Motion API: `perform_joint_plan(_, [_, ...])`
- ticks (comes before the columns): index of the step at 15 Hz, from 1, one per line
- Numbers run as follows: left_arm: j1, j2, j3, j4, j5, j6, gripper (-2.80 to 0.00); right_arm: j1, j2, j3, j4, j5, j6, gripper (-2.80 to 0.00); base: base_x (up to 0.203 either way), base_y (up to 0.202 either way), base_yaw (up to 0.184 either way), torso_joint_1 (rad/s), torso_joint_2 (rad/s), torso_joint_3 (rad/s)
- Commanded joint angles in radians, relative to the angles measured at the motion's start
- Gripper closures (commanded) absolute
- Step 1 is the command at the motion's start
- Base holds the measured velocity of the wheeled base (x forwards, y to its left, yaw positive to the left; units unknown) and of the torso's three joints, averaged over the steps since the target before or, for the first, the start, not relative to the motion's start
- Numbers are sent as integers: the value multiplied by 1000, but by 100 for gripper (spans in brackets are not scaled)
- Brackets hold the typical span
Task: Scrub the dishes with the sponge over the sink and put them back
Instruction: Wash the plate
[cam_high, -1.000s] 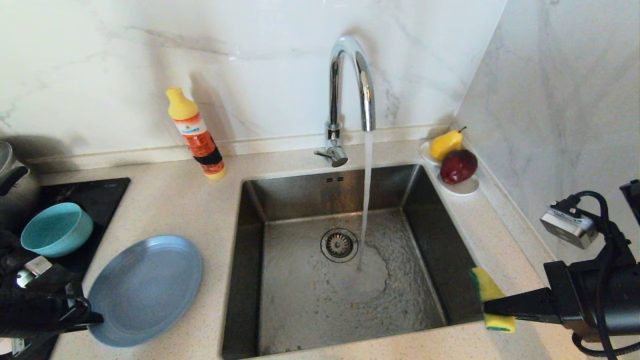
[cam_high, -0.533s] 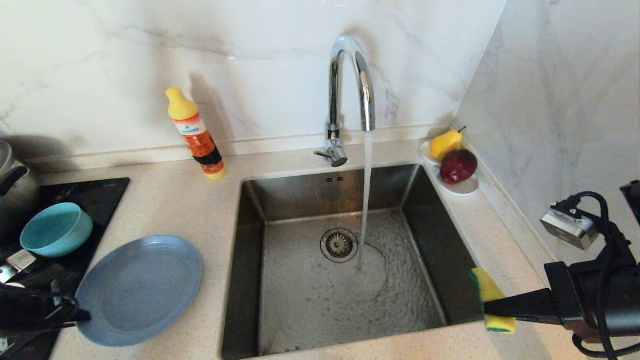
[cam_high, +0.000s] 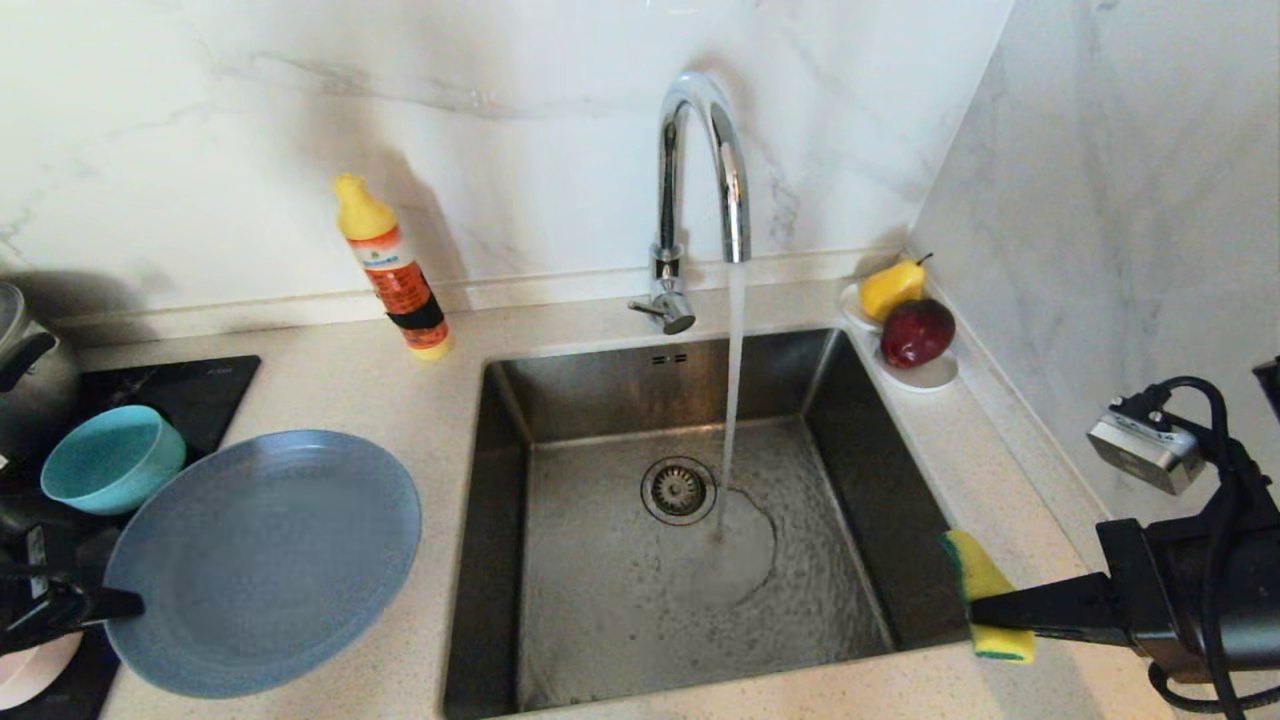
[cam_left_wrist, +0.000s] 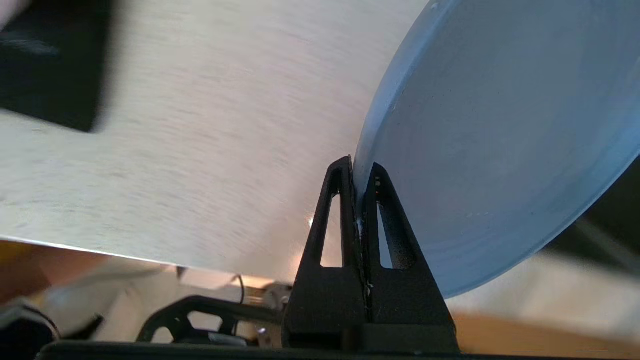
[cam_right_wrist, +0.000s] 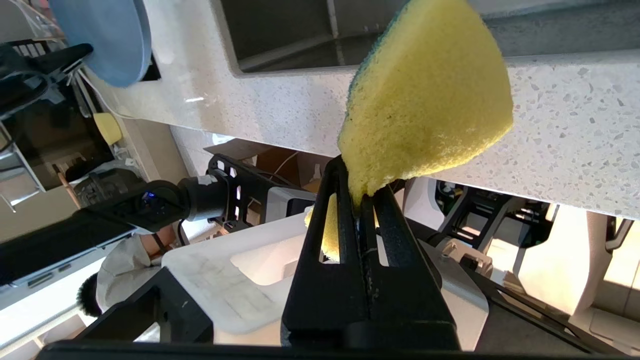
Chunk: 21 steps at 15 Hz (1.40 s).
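My left gripper (cam_high: 122, 604) is shut on the near-left rim of the blue-grey plate (cam_high: 265, 560), which hangs tilted above the counter left of the sink (cam_high: 480, 520). In the left wrist view both fingers (cam_left_wrist: 345, 200) pinch the plate's edge (cam_left_wrist: 500, 125). At the sink's near-right corner my right gripper (cam_high: 975, 612) is shut on the yellow sponge (cam_high: 978, 578); its green face looks toward the basin. The right wrist view shows the sponge (cam_right_wrist: 425, 100) squeezed at the gripper's (cam_right_wrist: 356, 189) tips. A teal bowl (cam_high: 112, 458) sits on the black hob. A pale pink bowl (cam_high: 30, 672) peeks out below the left arm.
Water runs from the chrome tap (cam_high: 700, 150) into the basin beside the drain strainer (cam_high: 678, 490). A yellow-and-orange detergent bottle (cam_high: 392, 270) stands at the back of the counter. A white dish (cam_high: 930, 376) with pear and apple sits at the back right. A steel pot (cam_high: 25, 380) is far left.
The left gripper has lifted the blue-grey plate off the counter and drawn it up and slightly left, tilting it. The right arm and sponge have stayed put.
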<state>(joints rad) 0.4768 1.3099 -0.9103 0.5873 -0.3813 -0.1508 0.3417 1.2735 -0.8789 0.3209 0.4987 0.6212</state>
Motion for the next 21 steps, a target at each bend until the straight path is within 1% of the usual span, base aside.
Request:
perform_joint_plan(1, [-133,-84,-18,31,1,1,0,5,-26,1,3,10,5,0,0,0,0,0,0,0])
perform_joint_plan(3, [-278,-90,-24,43,33,0,0,5,-39,6,4,14,5,0,0,0,0,0,0,0])
perform_joint_plan(5, [-429,-76,-29,39,80,-19,0,5,-57,6,10,14,5,0,0,0,0,0,0,0])
perform_joint_plan(7, [-567,-12,-57,17,113,-76,0,5,-69,6,12,14,6,0,0,0,0,0,0,0])
perform_joint_plan(9, [-686,86,-99,-33,149,-129,0,5,-87,6,12,14,8,0,0,0,0,0,0,0])
perform_joint_plan(10, [-748,142,-123,-67,180,-158,0,5,-93,8,14,14,9,0,0,0,0,0,0,0])
perform_joint_plan(11, [-792,197,-143,-97,213,-180,0,5,-95,8,14,14,9,0,0,0,0,0,0,0])
perform_joint_plan(13, [-909,325,-191,-163,296,-236,0,0,-105,5,13,13,17,0,0,0,0,0,0,0])
perform_joint_plan(14, [-959,371,-216,-189,318,-260,0,-1,-115,5,12,12,25,0,0,0,0,0,0,0])
perform_joint_plan(16, [-1025,452,-254,-261,339,-299,0,-1,-130,8,14,12,31,0,0,0,0,0,0,0])
perform_joint_plan(19, [-1087,542,-286,-373,344,-351,0,-1,-143,5,18,9,32,0,0,0,0,0,0,0])
perform_joint_plan(21, [-1116,584,-329,-393,344,-377,0,-1,-150,5,18,9,31,0,0,0,0,0,0,0])
